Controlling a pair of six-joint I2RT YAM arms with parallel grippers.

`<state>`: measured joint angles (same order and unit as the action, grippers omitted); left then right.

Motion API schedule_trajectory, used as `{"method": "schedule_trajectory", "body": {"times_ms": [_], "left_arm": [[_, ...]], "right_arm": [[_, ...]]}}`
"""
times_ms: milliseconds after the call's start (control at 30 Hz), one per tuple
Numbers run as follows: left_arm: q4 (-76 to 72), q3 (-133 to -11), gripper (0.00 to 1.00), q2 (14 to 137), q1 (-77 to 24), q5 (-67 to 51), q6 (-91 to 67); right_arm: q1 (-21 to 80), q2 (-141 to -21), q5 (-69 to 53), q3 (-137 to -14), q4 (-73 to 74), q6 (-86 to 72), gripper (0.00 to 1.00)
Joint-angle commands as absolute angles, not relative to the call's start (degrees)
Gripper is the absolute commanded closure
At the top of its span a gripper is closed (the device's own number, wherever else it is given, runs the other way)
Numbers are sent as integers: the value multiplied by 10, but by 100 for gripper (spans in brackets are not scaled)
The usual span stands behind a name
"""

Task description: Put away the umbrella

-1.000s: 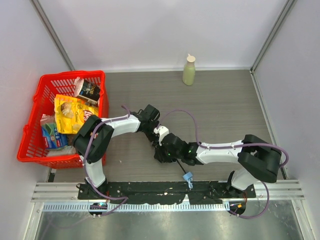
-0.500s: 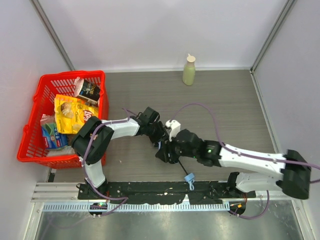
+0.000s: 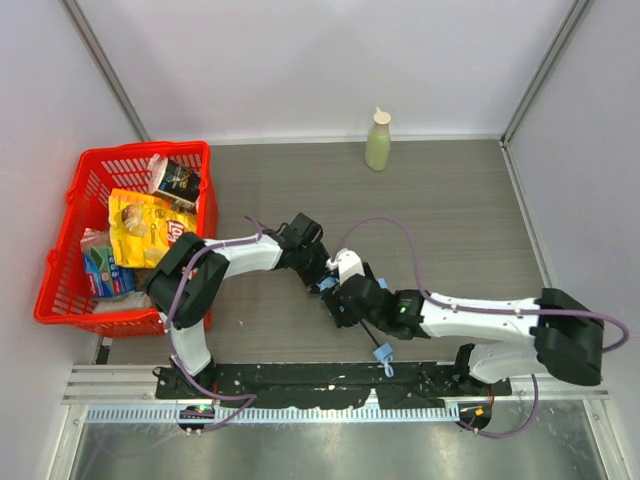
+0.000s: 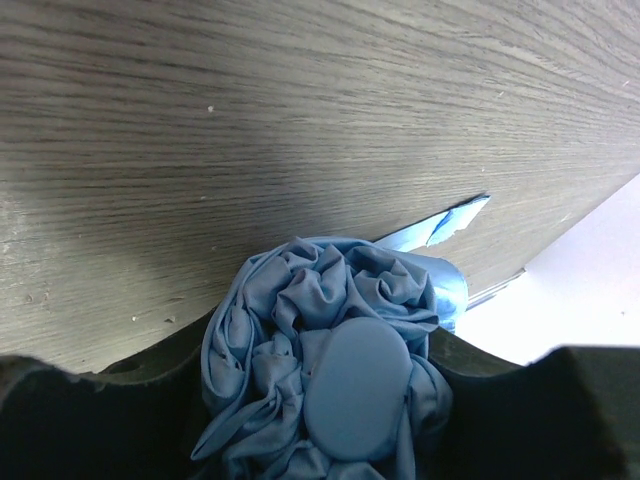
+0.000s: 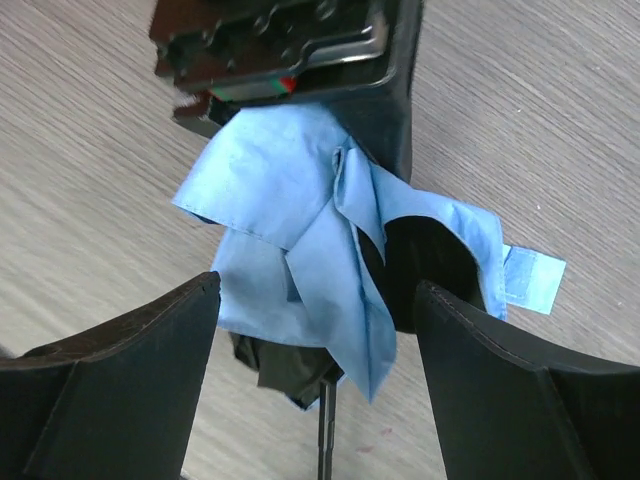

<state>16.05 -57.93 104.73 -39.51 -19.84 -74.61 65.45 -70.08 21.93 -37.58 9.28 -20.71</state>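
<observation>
From above, the umbrella [image 3: 327,287] lies mid-table [image 3: 470,210], its light-blue handle [image 3: 381,352] pointing toward the arm bases. The left hand [image 3: 318,272] and right hand [image 3: 340,298] meet over its fabric end, with a red basket [image 3: 60,290] at the left and a pale bottle [image 3: 378,140] at the far edge. The left wrist view shows bunched blue fabric and the round cap [image 4: 357,385] gripped between the left hand's fingers [image 4: 100,420]. In the right wrist view, the right hand's fingers [image 5: 120,380] stand wide on either side of the fabric, not touching it, above the black shaft [image 5: 325,440].
</observation>
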Motion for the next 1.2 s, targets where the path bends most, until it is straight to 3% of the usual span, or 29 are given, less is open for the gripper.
{"method": "schedule_trajectory", "body": {"times_ms": [0,167,300,500,567,600,800,933,967,1000,1033,1167], "left_arm": [[321,-558,100,1100,-397,-74,-736],[360,-577,100,1106,-397,-60,-743],[372,-585,100,1100,-397,-47,-743],[346,-580,100,1095,-397,-55,-734],[331,-576,100,1096,-397,-60,-730],[327,-573,95,1097,-397,-61,-727],[279,-547,50,1080,-397,-52,-719],[246,-530,34,1061,-397,-47,-717],[242,-527,22,1058,-398,-47,-716],[236,-525,20,1054,-398,-45,-715],[232,-522,6,1052,-397,-43,-714],[232,-518,4,1049,-397,-35,-708]], "right_arm": [[686,-763,347,-394,37,-135,18],[700,-856,409,-434,32,-119,20],[700,-891,425,-433,34,-149,31],[694,-885,377,-368,-35,-178,72],[693,-882,350,-345,-62,-183,94],[690,-877,328,-328,-82,-189,99],[664,-861,206,-253,-188,-218,99],[649,-856,146,-216,-255,-233,99],[643,-854,125,-209,-278,-235,99],[634,-854,110,-198,-288,-236,99],[626,-850,82,-192,-307,-239,99],[591,-838,26,-166,-343,-250,99]]}}
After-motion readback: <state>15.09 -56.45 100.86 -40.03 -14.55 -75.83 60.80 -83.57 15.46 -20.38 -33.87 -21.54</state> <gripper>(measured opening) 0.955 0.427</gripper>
